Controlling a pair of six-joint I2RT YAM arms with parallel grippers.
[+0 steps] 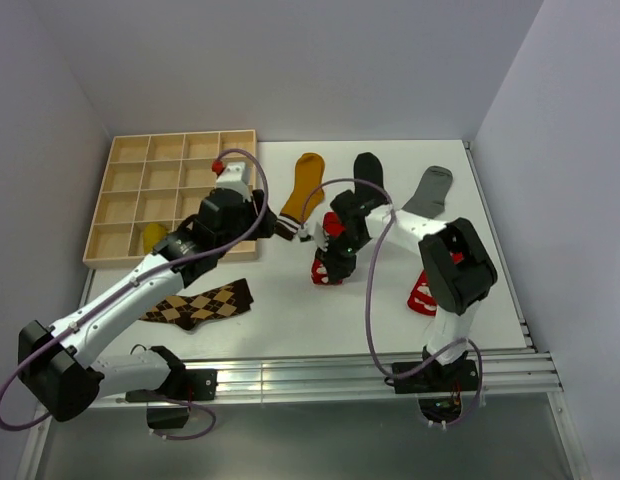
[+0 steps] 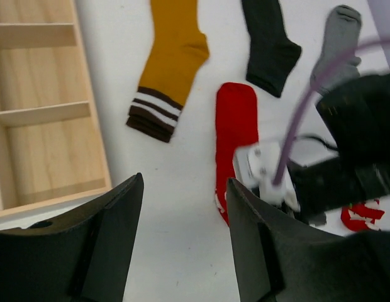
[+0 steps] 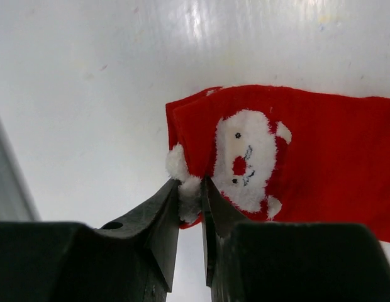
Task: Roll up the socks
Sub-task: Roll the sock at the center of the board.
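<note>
Fingers of the right hand were recorded nearly closed, pinched on the white tuft at one corner of the near end of the red sock. This sock was found lying flat near the middle of the tabletop, not yet rolled.

Left hand: jaws were noted wide apart with nothing held. It was placed over bare tabletop just beside the near right corner of the wooden tray.

Other socks, all flat:
- The mustard sock, black sock and grey sock were laid in a row toward the far edge.
- The argyle sock was toward the near left corner.
- A second red sock was partly hidden by the right arm.

One yellow bundle was seen in a near compartment of the tray.

Handling, as judged: the fabric was expected to be light, soft and limp, with no stiffness to carry a roll. Dragging or unfolding was thought likely if it were lifted by the tuft alone. A hold across the full width of the near end was judged better than the corner pinch, with the far end pinned by the free hand.
</note>
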